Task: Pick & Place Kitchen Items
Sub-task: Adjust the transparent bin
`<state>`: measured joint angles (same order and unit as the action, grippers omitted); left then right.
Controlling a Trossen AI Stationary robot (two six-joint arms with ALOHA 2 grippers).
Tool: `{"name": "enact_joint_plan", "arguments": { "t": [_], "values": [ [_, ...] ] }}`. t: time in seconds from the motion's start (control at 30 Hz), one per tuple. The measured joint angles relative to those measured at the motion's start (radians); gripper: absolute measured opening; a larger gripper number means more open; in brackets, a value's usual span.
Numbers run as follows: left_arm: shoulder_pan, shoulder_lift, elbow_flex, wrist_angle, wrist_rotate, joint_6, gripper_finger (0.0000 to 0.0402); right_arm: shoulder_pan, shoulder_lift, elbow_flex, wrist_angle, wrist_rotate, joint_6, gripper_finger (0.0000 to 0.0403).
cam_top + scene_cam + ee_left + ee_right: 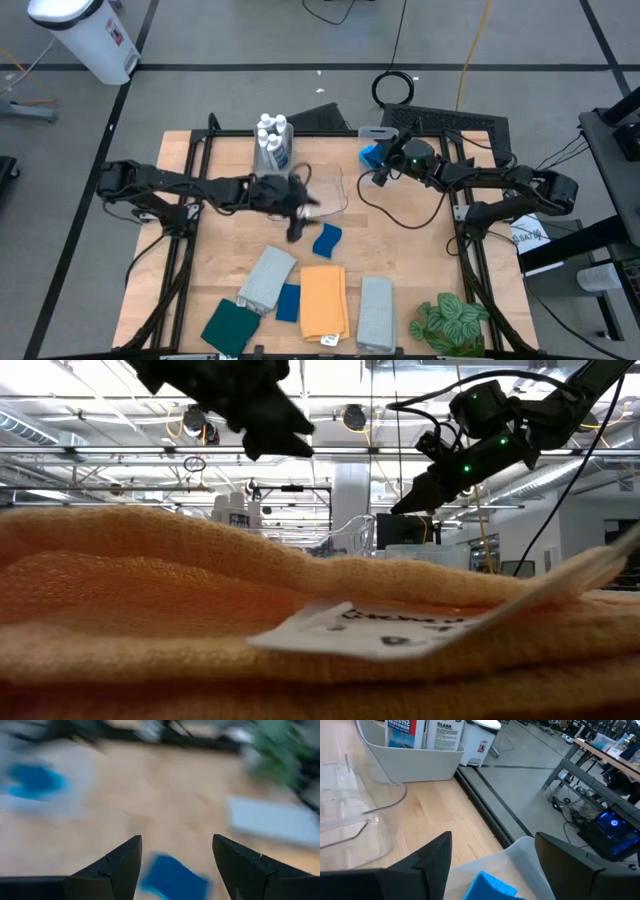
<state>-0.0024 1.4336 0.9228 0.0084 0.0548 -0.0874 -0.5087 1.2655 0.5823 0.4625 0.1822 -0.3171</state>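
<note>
A wavy blue sponge (327, 240) lies flat on the wooden table (400, 260). My left gripper (296, 226) hovers open just left of and above it; in the left wrist view the sponge (172, 877) shows below the spread fingers (177, 840). My right gripper (381, 177) is open above a second blue sponge (492, 887), which lies in a pale bin (530, 852) at the far right. White bottles (271, 128) stand in a grey bin (272, 152). Folded cloths lie along the near edge: dark green, grey (267, 277), blue (288, 302), orange (323, 300), grey (376, 312).
A clear bin (332, 190) stands between the two grippers, beside the grey bin. A green leafy plant (450, 322) sits at the near right corner. In the low view the orange cloth (200, 590) with its white label (390, 630) fills the foreground. Bare wood lies right of the sponge.
</note>
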Motion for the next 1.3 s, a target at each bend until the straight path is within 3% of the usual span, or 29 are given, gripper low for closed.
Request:
{"name": "enact_joint_plan", "arguments": {
  "t": [0.13,0.4,0.53,0.77,0.87,1.13,1.3],
  "values": [
    [-0.085,0.000,0.000,-0.211,0.024,-0.031,0.0248,0.000,0.000,0.000,0.000,0.000,-0.014,0.0254],
    [-0.245,0.005,-0.001,-0.620,-0.182,-0.410,0.0246,0.000,0.000,0.000,-0.010,-0.002,0.020,0.0254],
    [-0.320,-0.036,0.000,-0.742,-0.272,-0.561,0.0223,0.000,0.000,0.000,-0.021,-0.003,0.027,0.0254],
    [-0.350,-0.064,-0.002,-1.031,-0.599,-0.860,0.0160,0.000,0.000,0.000,-0.018,-0.003,0.009,0.0254],
    [-0.294,-0.042,-0.031,-1.007,-0.700,-0.874,0.0133,0.000,0.000,0.000,-0.018,-0.003,0.009,0.0254],
    [-0.145,-0.025,-0.153,-0.737,-0.654,-0.711,0.0079,0.000,0.000,0.000,-0.021,-0.003,0.025,0.0254],
    [-0.089,-0.025,-0.165,-0.626,-0.676,-0.561,0.0059,0.000,0.000,0.000,-0.014,-0.003,0.010,0.0254]
  ]
}}
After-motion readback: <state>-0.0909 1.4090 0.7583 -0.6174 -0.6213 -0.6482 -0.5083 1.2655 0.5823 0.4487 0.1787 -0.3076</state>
